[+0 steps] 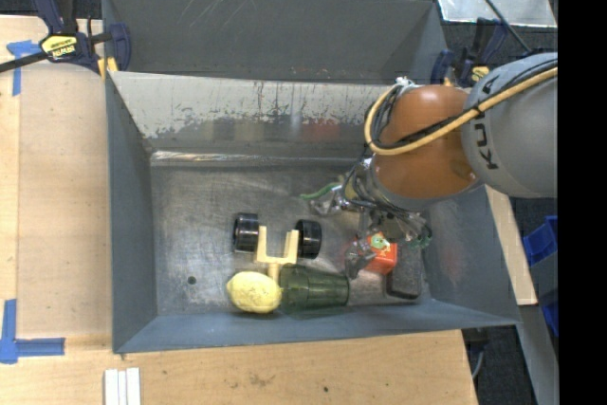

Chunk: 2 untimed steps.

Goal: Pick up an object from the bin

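My gripper (364,247) hangs low over the front right of the bin floor, under the arm's orange cover. Right beside it, touching or nearly so, lies a small orange-red thing (382,254) with a bit of green on top. A dark grey block (406,278) rests just to its right, against the bin's front right corner. A dark green cylinder (314,289) lies on its side to the gripper's lower left. Whether anything sits inside the gripper is hidden.
A pale yellow toy axle with two black wheels (278,240) lies at the middle of the floor. A yellow lumpy ball (253,291) rests at the front, touching the green cylinder's left end. The arm covers the bin's right side.
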Each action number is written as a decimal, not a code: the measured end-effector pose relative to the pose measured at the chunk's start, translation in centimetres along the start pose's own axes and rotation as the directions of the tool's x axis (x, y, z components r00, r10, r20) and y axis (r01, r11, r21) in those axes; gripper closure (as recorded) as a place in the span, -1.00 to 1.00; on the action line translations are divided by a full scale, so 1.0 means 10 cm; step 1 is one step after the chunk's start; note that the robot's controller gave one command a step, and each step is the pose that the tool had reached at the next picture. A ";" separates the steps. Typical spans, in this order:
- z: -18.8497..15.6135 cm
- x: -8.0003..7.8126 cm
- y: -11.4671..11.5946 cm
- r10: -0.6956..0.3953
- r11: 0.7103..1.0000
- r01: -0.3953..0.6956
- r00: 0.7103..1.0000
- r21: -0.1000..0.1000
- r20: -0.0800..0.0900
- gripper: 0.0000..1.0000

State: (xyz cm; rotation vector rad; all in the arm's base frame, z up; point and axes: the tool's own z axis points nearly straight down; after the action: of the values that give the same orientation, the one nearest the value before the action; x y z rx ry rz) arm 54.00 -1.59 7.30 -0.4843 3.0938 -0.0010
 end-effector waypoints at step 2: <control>-0.11 -0.06 1.31 -0.107 0.994 0.107 0.994 -0.003 -0.006 1.00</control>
State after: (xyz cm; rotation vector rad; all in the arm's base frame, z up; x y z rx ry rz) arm 50.54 11.03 8.40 -0.6502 3.0701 0.0009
